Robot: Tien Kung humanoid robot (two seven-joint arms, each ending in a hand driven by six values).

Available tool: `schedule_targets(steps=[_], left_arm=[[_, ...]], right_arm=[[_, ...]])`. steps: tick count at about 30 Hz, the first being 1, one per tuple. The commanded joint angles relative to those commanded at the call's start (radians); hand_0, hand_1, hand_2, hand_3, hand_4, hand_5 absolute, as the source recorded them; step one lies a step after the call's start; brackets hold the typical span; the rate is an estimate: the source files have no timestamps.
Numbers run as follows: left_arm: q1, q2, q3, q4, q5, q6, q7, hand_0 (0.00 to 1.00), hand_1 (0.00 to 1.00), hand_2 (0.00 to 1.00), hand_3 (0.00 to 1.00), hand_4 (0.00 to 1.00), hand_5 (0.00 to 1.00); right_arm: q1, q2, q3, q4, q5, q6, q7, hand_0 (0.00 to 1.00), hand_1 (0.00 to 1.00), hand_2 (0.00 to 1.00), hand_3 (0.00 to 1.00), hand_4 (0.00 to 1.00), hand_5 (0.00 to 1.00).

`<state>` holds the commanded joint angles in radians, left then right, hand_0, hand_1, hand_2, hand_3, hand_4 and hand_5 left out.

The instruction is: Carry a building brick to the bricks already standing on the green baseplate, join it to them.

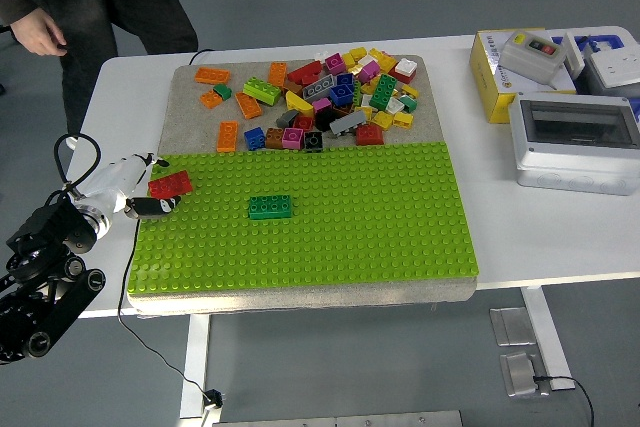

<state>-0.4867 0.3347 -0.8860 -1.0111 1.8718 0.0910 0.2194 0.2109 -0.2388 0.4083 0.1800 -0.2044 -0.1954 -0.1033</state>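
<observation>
Left hand at the baseplate edge — fingers look loose beside the red brick, well short of the green brick.

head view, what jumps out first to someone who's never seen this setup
The big green baseplate fills the table's middle, a lone dark green brick standing on it. Behind it lies a jumbled pile of bricks. At the plate's left edge, the left hand reaches beside a red brick.
</observation>
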Motion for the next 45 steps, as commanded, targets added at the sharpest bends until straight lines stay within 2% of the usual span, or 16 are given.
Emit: schedule_targets(steps=[17,18,23,24,35,36,45], left_arm=[[-0.003,-0.006,0.004,0.030,-0.012,0.018,-0.013,0.998,0.991,0.991,0.761,0.751,0.353],[-0.003,-0.006,0.005,0.032,-0.013,0.020,-0.014,0.998,0.988,0.984,0.749,0.691,0.295],[-0.002,-0.010,0.012,0.041,-0.022,0.031,-0.020,0.998,0.988,0.984,0.749,0.691,0.295],[-0.002,-0.010,0.013,0.042,-0.023,0.034,-0.021,0.998,0.982,0.973,0.714,0.606,0.222],[0.003,-0.023,0.021,0.054,-0.031,0.070,-0.029,0.998,0.981,0.965,0.697,0.595,0.218],[0.003,-0.023,0.022,0.054,-0.031,0.073,-0.030,0.998,0.975,0.953,0.671,0.571,0.211],[0.006,-0.028,0.019,0.059,-0.036,0.093,-0.046,0.998,0.963,0.938,0.643,0.546,0.201]], right_arm=[[0.000,0.003,-0.020,0.000,0.025,-0.003,0.009,0.668,0.639,0.668,0.708,0.588,0.723],[-0.001,0.003,-0.020,0.000,0.025,-0.004,0.009,0.667,0.639,0.668,0.708,0.590,0.726],[-0.002,0.005,-0.018,0.000,0.022,-0.004,0.009,0.667,0.639,0.668,0.708,0.590,0.726],[-0.003,0.005,-0.016,0.000,0.021,-0.004,0.009,0.668,0.639,0.668,0.708,0.589,0.725],[-0.008,0.010,-0.030,0.000,0.029,-0.002,0.008,0.668,0.639,0.668,0.707,0.591,0.729],[-0.008,0.010,-0.030,0.000,0.028,-0.002,0.008,0.667,0.639,0.668,0.708,0.592,0.731],[-0.010,0.010,-0.032,0.000,0.029,-0.002,0.008,0.668,0.640,0.668,0.709,0.591,0.738]])
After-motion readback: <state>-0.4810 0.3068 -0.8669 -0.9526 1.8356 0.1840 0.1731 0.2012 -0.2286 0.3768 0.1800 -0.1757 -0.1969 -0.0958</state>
